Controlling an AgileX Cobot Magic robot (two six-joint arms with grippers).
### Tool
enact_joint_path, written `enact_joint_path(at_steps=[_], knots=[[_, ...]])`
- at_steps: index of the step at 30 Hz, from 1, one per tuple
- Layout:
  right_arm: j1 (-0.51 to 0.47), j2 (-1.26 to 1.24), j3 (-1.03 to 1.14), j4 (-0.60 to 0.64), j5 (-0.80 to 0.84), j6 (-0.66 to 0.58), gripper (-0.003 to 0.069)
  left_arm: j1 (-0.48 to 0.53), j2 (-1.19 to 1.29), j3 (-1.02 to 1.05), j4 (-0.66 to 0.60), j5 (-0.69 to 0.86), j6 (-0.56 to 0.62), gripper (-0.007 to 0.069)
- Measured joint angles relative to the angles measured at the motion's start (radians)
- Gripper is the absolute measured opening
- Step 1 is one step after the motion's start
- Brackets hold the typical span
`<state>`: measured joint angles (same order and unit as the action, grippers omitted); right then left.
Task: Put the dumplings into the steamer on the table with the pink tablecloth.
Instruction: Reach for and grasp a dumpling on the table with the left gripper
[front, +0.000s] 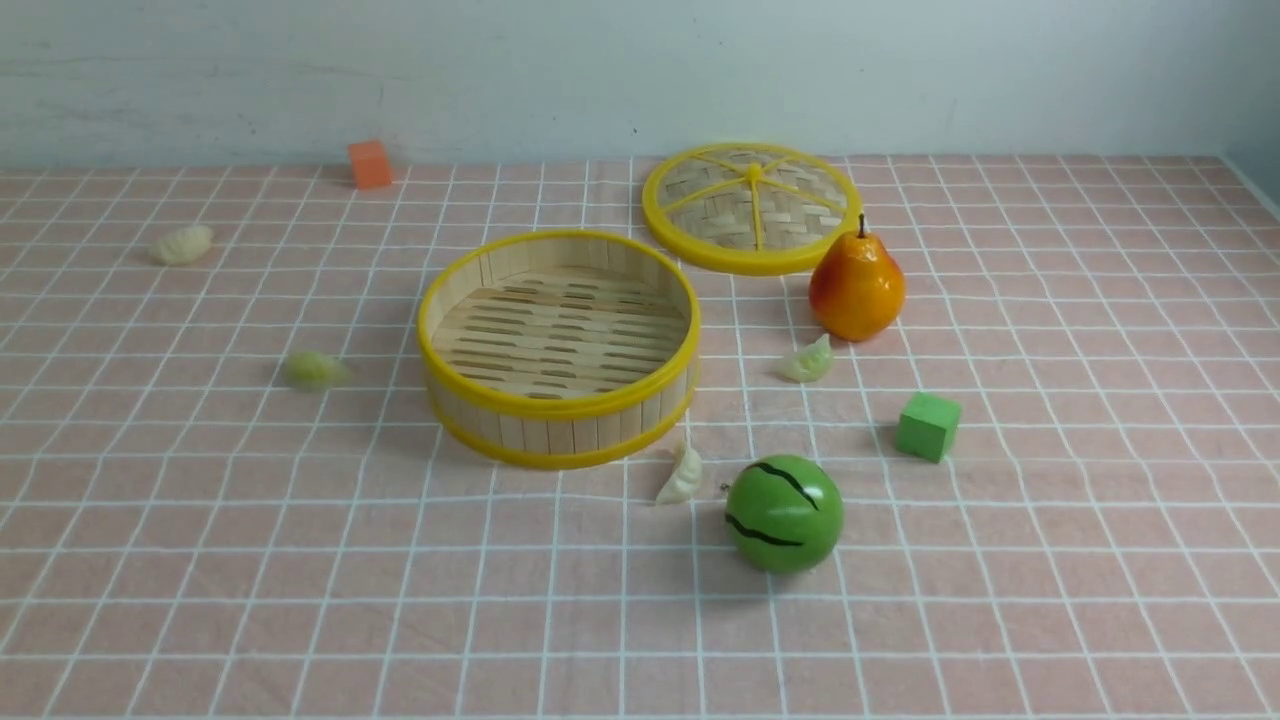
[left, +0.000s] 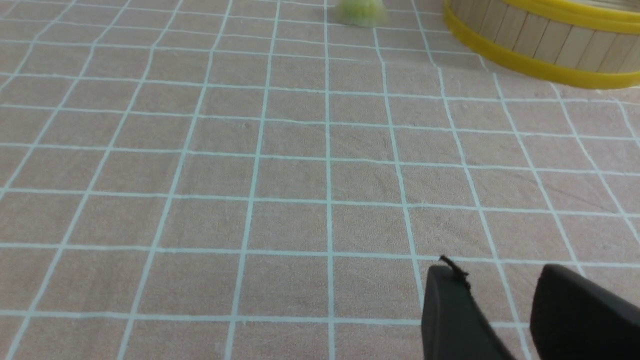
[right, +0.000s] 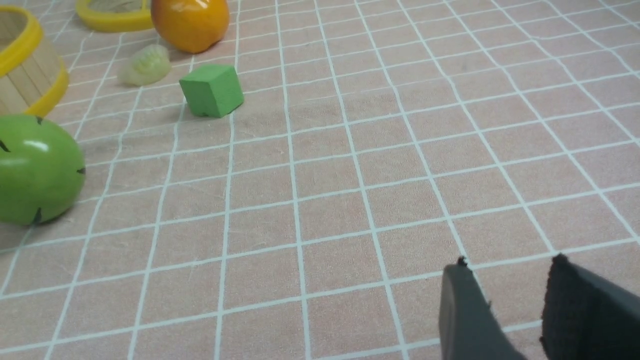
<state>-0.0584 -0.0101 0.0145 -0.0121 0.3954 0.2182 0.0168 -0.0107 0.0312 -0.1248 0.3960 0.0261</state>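
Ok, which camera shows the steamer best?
The front view: the whole steamer, slatted floor included, with nothing inside. The left wrist view catches only a stretch of its wall; the right wrist view just one edge.

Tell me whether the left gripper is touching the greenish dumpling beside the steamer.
Apart. The left wrist view shows a wide stretch of bare pink tablecloth between the left gripper and the dumpling.
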Motion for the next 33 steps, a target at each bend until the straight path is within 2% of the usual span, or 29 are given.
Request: enact_joint_path(at_steps=[15, 21, 23, 29, 33], knots=[[0.0, 0.0, 0.0, -0.001, 0.0, 0.0, 0.0239, 0.0, 0.0, 0.0, 0.014, -0.003, 0.003, 0.0237], [0.0, 0.0, 0.0, -0.01, -0.001, -0.001, 0.0239, 0.0, 0.0, 0.0, 0.023, -0.108, 0.003, 0.0237], [0.0, 0.0, 0.0, -0.051, -0.005, -0.007, 0.0239, 0.0, 0.0, 0.0, 0.023, -0.154, 0.003, 0.0237], [0.0, 0.0, 0.001, -0.345, 0.004, -0.035, 0.0239, 0.0, 0.0, 0.0, 0.023, -0.413, 0.002, 0.0237], [0.0, 0.0, 0.003, -0.447, 0.007, -0.038, 0.0239, 0.0, 0.0, 0.0, 0.022, -0.554, 0.002, 0.0237]])
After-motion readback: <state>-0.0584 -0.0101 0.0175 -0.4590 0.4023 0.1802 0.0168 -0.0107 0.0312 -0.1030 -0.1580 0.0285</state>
